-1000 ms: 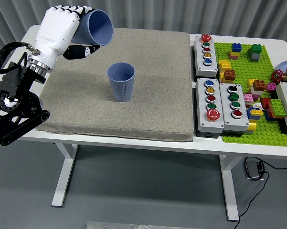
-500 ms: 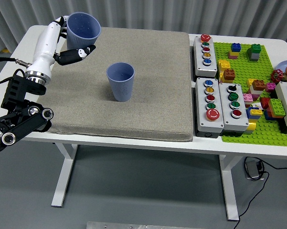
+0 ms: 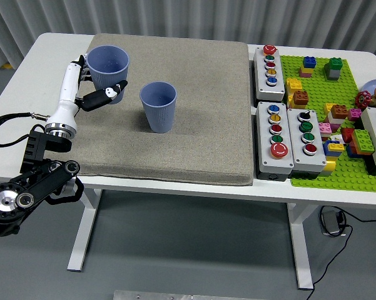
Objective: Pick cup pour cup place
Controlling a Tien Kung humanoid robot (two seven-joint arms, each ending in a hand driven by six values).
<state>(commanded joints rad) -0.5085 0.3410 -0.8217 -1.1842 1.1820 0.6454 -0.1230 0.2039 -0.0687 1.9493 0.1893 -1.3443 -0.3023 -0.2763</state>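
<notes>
The robot's left hand (image 3: pixel 81 87) gripped a blue cup (image 3: pixel 108 73) in the upper left of the frame, its fingers (image 3: pixel 105 95) wrapped around the cup's side, holding it upright with its mouth open upward over the grey mat (image 3: pixel 194 119). A second blue cup (image 3: pixel 158 106) stood upright on the mat just to its right, apart from it. At the right of the frame, button boxes (image 3: pixel 274 128) sat beside a green baseplate (image 3: pixel 338 169) strewn with coloured bricks on the white table (image 3: pixel 19 112).
</notes>
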